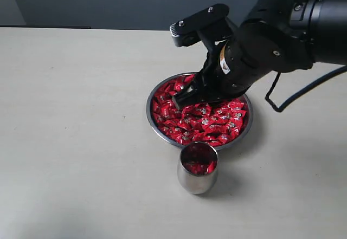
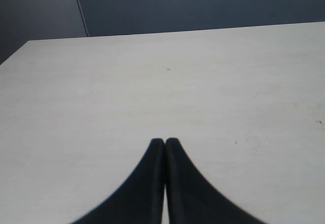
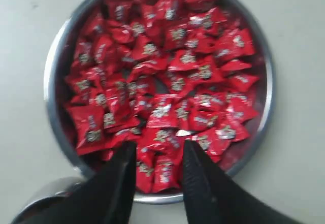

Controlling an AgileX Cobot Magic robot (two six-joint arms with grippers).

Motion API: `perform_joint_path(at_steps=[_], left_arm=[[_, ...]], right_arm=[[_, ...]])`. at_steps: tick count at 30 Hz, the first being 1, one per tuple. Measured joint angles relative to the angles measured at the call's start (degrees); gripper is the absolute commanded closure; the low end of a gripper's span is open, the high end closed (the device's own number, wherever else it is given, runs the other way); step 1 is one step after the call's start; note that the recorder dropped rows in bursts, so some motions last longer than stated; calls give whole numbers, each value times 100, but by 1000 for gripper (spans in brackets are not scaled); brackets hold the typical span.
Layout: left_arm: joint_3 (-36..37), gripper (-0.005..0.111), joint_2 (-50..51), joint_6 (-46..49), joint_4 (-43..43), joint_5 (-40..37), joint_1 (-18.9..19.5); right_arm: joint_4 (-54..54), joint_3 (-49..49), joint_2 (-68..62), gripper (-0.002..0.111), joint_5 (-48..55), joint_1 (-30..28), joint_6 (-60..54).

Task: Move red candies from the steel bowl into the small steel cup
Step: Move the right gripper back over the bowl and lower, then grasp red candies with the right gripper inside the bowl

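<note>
Left wrist view alone shows left gripper (image 2: 165,141) together; right gripper (image 3: 160,147) apart over red candies (image 3: 172,82).

A pale cream table (image 1: 76,141) spreads evenly lit; behind it at twelve o'clock stands a dark blue-grey wall (image 1: 108,0), with a lighter grey panel (image 1: 10,3) at ten o'clock.

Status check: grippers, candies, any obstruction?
Right gripper open above steel bowl, nothing held. Left gripper shut over table, away. Red candies fill bowl, some in small steel cup. Path clear.
</note>
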State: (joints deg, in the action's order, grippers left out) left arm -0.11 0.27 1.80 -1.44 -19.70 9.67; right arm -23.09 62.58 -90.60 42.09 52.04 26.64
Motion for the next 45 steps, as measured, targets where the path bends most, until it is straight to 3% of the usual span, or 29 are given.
perform_joint_path(at_steps=[4, 9, 17, 21, 29, 38, 43, 45], left_arm=[[0, 106, 0, 0, 0, 0, 0], [0, 106, 0, 0, 0, 0, 0], [0, 106, 0, 0, 0, 0, 0], [0, 106, 0, 0, 0, 0, 0], [0, 106, 0, 0, 0, 0, 0], [0, 106, 0, 0, 0, 0, 0], [0, 106, 0, 0, 0, 0, 0], [0, 106, 0, 0, 0, 0, 0]], right_arm=[[-421, 14, 0, 77, 129, -255, 519], [-297, 14, -134, 77, 142, -979, 536], [2309, 14, -756, 77, 80, -1905, -1461], [3010, 133, -1041, 77, 77, -1949, -1949], [3442, 831, -1587, 77, 631, -1971, -2413], [3708, 946, -2005, 77, 672, -1971, -2827], [3718, 946, -2052, 58, 673, -1971, -3030], [3718, 946, -2052, 59, 629, -1971, -3058]])
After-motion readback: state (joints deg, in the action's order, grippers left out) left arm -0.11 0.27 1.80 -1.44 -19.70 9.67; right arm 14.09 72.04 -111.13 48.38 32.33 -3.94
